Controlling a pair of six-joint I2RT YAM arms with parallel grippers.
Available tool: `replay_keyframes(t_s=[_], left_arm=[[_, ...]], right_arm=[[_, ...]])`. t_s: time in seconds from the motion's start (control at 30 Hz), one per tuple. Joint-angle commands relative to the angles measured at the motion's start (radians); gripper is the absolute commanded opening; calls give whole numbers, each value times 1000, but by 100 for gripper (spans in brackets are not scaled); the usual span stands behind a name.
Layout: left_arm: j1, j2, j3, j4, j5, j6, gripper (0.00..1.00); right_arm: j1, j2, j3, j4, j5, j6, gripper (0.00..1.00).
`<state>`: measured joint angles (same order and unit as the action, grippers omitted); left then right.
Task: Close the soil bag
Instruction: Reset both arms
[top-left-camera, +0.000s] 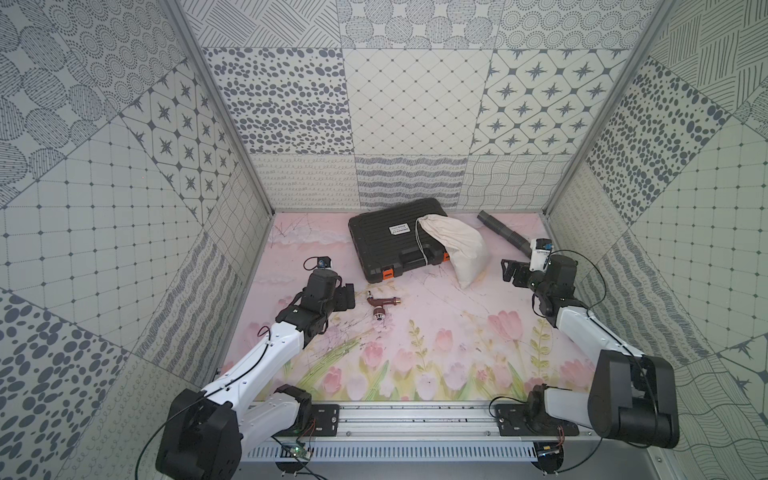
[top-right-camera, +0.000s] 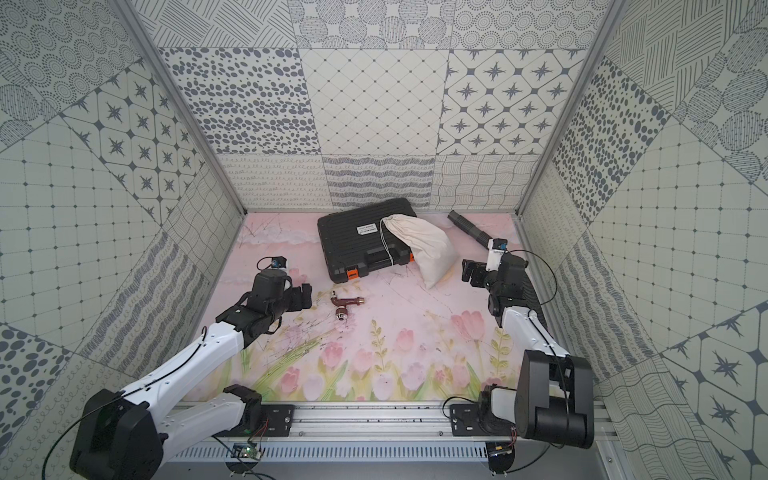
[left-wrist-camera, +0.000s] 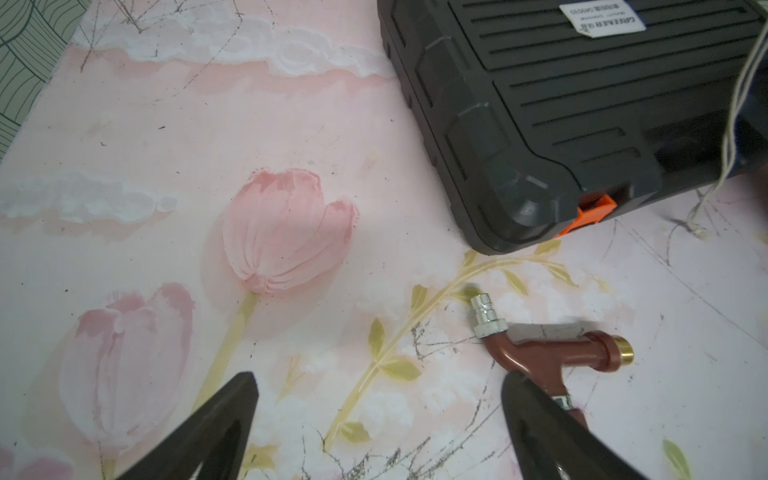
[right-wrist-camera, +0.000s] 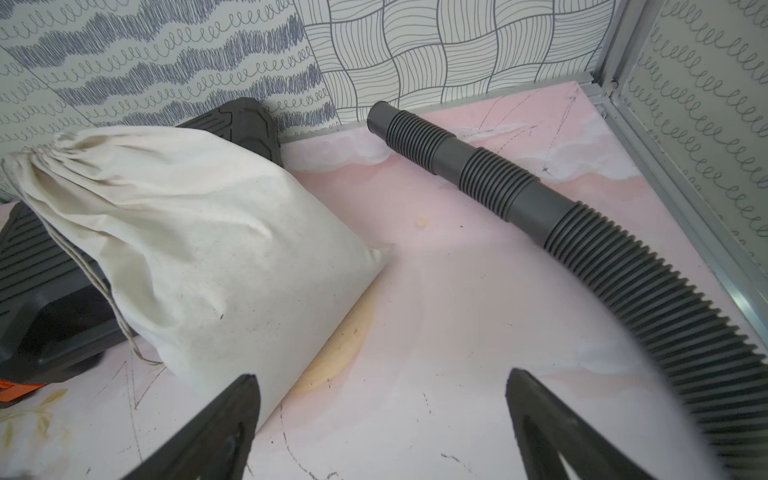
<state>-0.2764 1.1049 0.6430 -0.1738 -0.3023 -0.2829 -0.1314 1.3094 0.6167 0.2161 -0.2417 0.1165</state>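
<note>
We see the soil bag (top-left-camera: 455, 249) leaning against the black tool case (top-left-camera: 382, 249), its gathered neck resting on the lid. Our left gripper (left-wrist-camera: 380, 376), beside the brown faucet (top-left-camera: 380, 305), and our right gripper (right-wrist-camera: 380, 378), near the bag, both stand spread wide and hold nothing.

soil bag (top-left-camera: 455, 245) leaning on case (top-left-camera: 390, 245), right side.

Grey-patterned panel walls (top-left-camera: 415, 104), pink tulip-printed floor (top-left-camera: 436, 316)
</note>
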Motion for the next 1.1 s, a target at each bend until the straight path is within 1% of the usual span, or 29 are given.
replay_keyframes(t_s=[0.0,0.2,0.33,0.5,0.6,0.67,0.73,0.83,0.93,1.07], left_arm=[[53,32,-50,194,27,38,96],[152,66,-116,309,74,85,96],[196,115,-149,436,110,103,96],[204,224,-174,594,94,137,96],[207,275,-182,685,119,137,96],[206,304,-157,681,131,150,96],[206,320,-146,674,119,152,95],[206,313,-166,710,130,164,96],[206,318,-170,733,129,176,96],[206,362,-172,819,155,245,96]], right_arm=[[-1,54,-43,196,-6,9,97],[1,125,-112,359,-15,24,97],[4,138,-125,386,-3,14,97],[17,154,-125,409,-10,-2,97],[24,170,-112,407,-13,-11,97],[30,182,-108,416,-11,-10,97],[39,199,-107,432,0,-12,97],[63,222,-110,464,20,-28,97],[88,229,-102,454,39,-58,97],[106,221,-126,483,77,-68,97]])
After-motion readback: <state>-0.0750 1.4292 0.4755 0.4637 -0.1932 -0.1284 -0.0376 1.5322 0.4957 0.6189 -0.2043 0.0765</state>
